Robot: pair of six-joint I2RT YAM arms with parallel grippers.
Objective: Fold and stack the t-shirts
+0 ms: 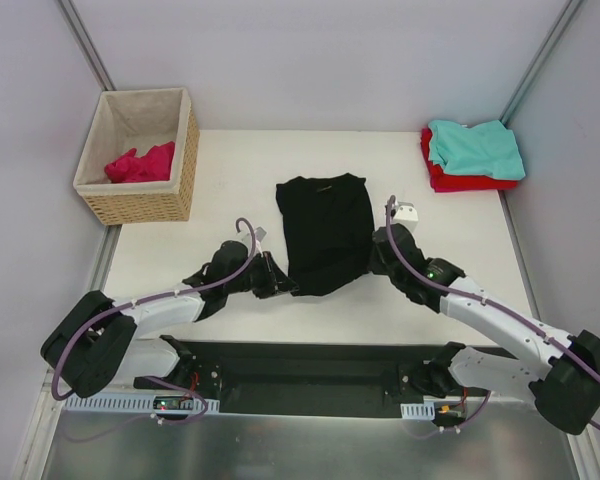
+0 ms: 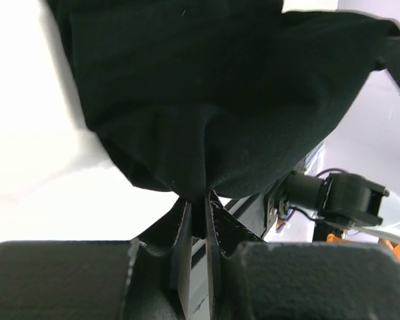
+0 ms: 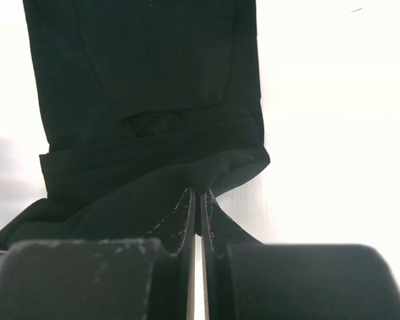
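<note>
Nearest the lens, left gripper (image 2: 197, 201), fingers almost together, pinching a fold of the black t-shirt (image 2: 207, 87) at its near left corner; right gripper (image 3: 198, 195) clamped tight on the near right corner; shirt body flat on the table (image 1: 230, 170), centre, collar toward the far side, near hem bunched; teal t-shirt (image 1: 477, 148) folded atop red t-shirt (image 1: 460, 181), far right corner; magenta-pink t-shirt (image 1: 140, 163) crumpled inside wicker basket (image 1: 150, 205), far left.

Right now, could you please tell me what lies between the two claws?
The black t-shirt spans that stretch: the left claw and right claw each pinch its near edge, as the top view shows.
</note>
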